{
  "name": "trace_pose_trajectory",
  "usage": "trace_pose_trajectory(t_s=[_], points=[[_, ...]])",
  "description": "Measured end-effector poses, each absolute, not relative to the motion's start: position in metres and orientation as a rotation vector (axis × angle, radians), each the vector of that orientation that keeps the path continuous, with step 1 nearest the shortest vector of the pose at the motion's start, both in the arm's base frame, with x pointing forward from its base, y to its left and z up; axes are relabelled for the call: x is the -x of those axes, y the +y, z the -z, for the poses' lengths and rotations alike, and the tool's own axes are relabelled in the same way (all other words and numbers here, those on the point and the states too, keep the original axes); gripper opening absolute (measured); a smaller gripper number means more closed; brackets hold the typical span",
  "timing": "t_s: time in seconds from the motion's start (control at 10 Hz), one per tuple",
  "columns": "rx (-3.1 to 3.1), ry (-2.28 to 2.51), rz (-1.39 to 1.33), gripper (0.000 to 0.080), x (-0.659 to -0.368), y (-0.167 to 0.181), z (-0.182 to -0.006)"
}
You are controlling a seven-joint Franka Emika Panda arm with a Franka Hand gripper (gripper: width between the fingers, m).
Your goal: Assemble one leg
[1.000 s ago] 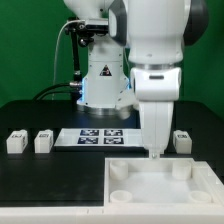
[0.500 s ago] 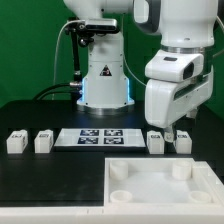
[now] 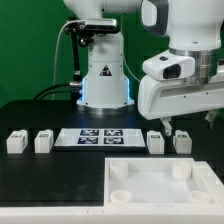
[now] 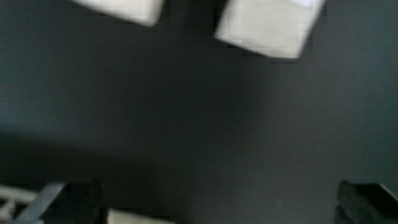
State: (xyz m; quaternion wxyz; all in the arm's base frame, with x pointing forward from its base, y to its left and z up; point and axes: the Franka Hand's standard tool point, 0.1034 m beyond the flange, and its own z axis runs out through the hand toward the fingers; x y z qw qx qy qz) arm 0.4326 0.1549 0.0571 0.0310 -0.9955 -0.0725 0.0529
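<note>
Legs (image 3: 43,142) are all four loose on the desk (image 3: 50,180), none in the tray (image 3: 150,187) sockets yet. Two sit on the exterior view's left of the marker board (image 3: 100,137) and two on its right, just behind the tray's far edge. The spacing makes sense to me: tags showing for the cameras, and room around each block for a grab.

The arm (image 3: 180,80) hangs above the right pair, clear of both. Jaws are spread with nothing between them. The wrist view has a fingertip (image 4: 45,200) at each side and only bare desk in the gap, plus two blurry white blocks I'd guess are that same pair. My read is it's lining up over one of those two for a pick, can't tell which.
</note>
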Motion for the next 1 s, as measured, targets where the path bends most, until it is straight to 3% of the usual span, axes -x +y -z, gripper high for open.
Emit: trace_pose_trajectory(t_s=[0.4,1.0], points=[[3.071,-0.196,-0.235,0.0648,-0.427,0.155,-0.055],[2.820,-0.063,-1.285,0.0648,-0.398,0.162,-0.046]])
